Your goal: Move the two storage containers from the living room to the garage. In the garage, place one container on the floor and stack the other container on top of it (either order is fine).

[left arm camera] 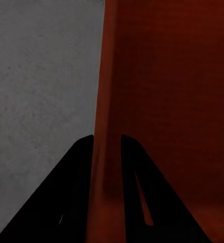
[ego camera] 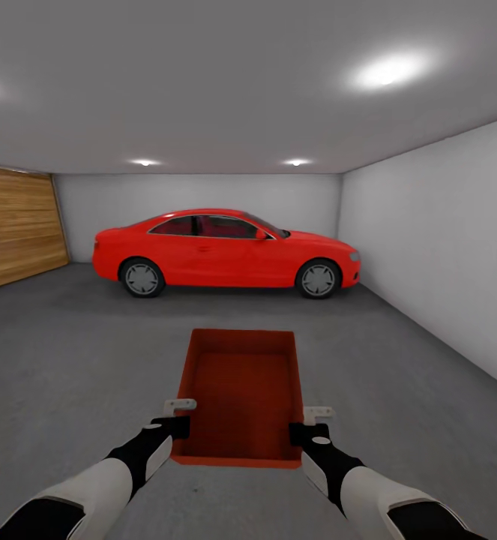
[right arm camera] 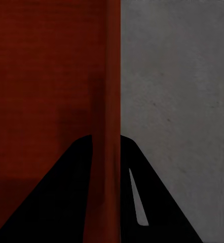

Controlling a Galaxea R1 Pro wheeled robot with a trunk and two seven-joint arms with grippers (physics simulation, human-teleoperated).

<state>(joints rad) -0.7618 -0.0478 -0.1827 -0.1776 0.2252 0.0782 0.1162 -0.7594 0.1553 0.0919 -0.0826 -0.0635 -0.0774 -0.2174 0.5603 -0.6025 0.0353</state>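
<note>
— Head view first: where's the bin (ego camera: 239, 394)?

— Out in front of the robot, inside the garage, carried between both arms above the grey floor (ego camera: 68, 352). It is open-topped, and I can't see anything in it. I can see 1 bin.

— And the claws?

— Left claw (ego camera: 179, 417) pinches the bin's left wall; right claw (ego camera: 308, 424) pinches the right wall. Left wrist view shows it plainly: 1 dark finger (left arm camera: 71, 192) outside the red wall (left arm camera: 104, 101), the other inside, closed onto it. Right wrist view mirrors that, finger (right arm camera: 152, 197) on the floor side, wall (right arm camera: 112, 76) between the pair. Both clenched on the bin.

— So what might go wrong?

— The walls look thin, and each grip sits near the near end. I'd judge the far end could sag or the wall slip from the fingers if the arms move apart or 1 drops faster than the other. Letting go too high would let it tip or skid on the concrete.

— Anything in the way?

— Red car (ego camera: 226, 255) stands well ahead, side on; white wall (ego camera: 443, 247) to the right, wooden door (ego camera: 16, 225) to the left. Plenty of bare floor between. Driving on too far could bring the bin toward the car.
</note>
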